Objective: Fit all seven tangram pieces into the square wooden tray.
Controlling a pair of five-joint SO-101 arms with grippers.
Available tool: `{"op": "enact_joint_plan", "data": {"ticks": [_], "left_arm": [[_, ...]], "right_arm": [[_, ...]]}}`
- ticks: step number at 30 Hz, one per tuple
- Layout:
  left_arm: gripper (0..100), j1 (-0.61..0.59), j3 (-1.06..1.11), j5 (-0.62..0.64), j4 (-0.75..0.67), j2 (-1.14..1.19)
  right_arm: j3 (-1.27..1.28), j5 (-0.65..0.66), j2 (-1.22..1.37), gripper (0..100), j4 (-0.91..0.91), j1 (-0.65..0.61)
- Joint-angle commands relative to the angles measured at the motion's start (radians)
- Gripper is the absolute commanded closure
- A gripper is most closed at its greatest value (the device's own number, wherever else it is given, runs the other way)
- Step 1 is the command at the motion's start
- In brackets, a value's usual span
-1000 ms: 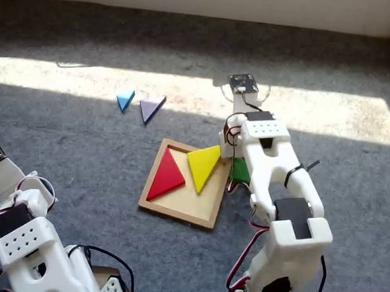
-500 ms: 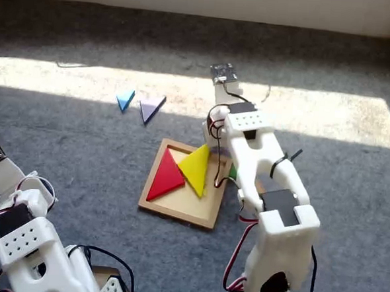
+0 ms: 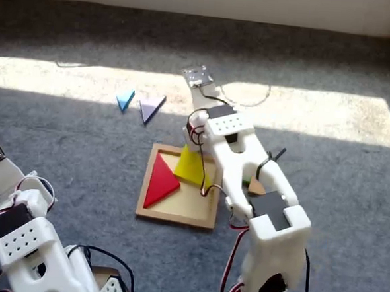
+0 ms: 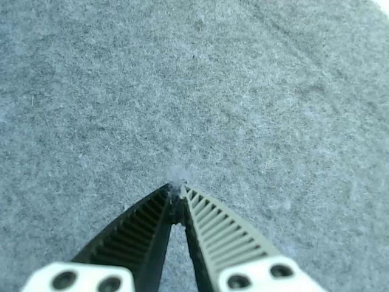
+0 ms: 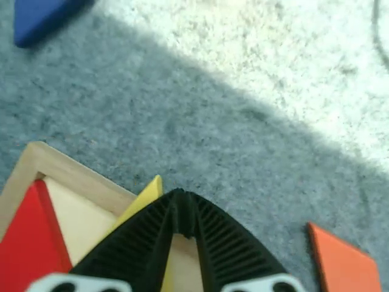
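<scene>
- Hovering over the far edge of the wooden tray point(image 5: 70, 169), the right gripper point(image 5: 181, 210) is keeping its jaws pressed flat together and is gripping nothing. This pose is suggesting a nudge with the closed tips, not a lift.
- Yellow triangle point(image 5: 148, 194) is lying just beside the closed jaws, inside the tray. One corner is reaching the rim directly ahead of the tips, and whether it is lying flat or riding up on the wood cannot be told.
- Red triangle point(image 5: 27, 246) is sitting inside the tray, beyond the yellow piece from the jaws, probably placed so that its long side is facing the yellow one.
- Orange piece point(image 5: 343, 267) is waiting on the carpet point(image 4: 243, 91) outside the tray, near the jaws on the side opposite the yellow triangle.
- Blue triangle point(image 3: 125, 101) and purple triangle point(image 3: 150, 107) are lying side by side on the carpet, well ahead of the jaws.
- Left gripper point(image 4: 177, 193) is holding its jaws closed tip to tip on nothing, low over bare carpet and well apart from the tray.
- Tray rim is standing in the way of the yellow corner. In the high view, the right arm's own body is covering that side of the tray.
- Task is appearing early: two of seven pieces are at the tray.
</scene>
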Motion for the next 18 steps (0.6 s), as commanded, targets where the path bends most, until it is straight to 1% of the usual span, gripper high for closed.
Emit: {"op": "enact_joint_plan", "data": {"ticks": [1,3,9,18], "left_arm": [[100,-0.015,-0.031,-0.005,-0.017,-0.013],[100,-0.015,-0.031,-0.005,-0.017,-0.013],[100,-0.015,-0.031,-0.005,-0.017,-0.013],[100,-0.015,-0.033,-0.005,-0.017,-0.013]], "right_arm": [[-0.050,0.003,-0.021,99.3,-0.018,-0.070],[-0.048,0.003,-0.021,99.3,-0.030,-0.084],[-0.025,0.003,-0.021,99.3,-0.171,-0.113],[-0.012,0.003,-0.022,99.3,-0.174,-0.183]]}}
